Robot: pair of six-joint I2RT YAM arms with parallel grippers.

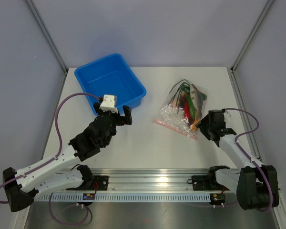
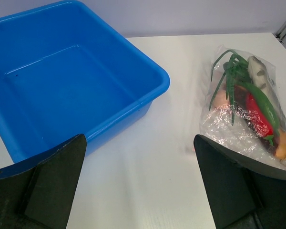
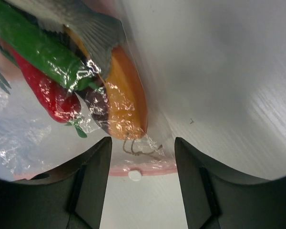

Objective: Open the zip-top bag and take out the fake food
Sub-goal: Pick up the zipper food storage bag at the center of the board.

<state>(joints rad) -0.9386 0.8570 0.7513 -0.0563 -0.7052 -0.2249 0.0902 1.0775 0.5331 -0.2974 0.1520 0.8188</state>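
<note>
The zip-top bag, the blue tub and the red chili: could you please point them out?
zip-top bag (image 1: 170,114), top external view, crinkled clear panel.
blue tub (image 1: 109,86), top external view, bare inner floor.
red chili (image 3: 45,95), right wrist view, mid-body.

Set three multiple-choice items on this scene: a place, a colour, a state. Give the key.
1. Where does the zip-top bag lie relative to the blue tub?
A. Inside it.
B. On the table, to its right.
C. Under it.

2. What colour is the bag's zip strip?
A. Blue.
B. Black.
C. Pinkish-red.

3. How is the left gripper?
A. Open, holding nothing.
B. Shut on the tub's rim.
C. Shut on the bag.

Key:
1 B: the top view shows it right of the tub.
2 C: the strip shows pink.
3 A: its fingers stand wide apart, gripping nothing.
</note>
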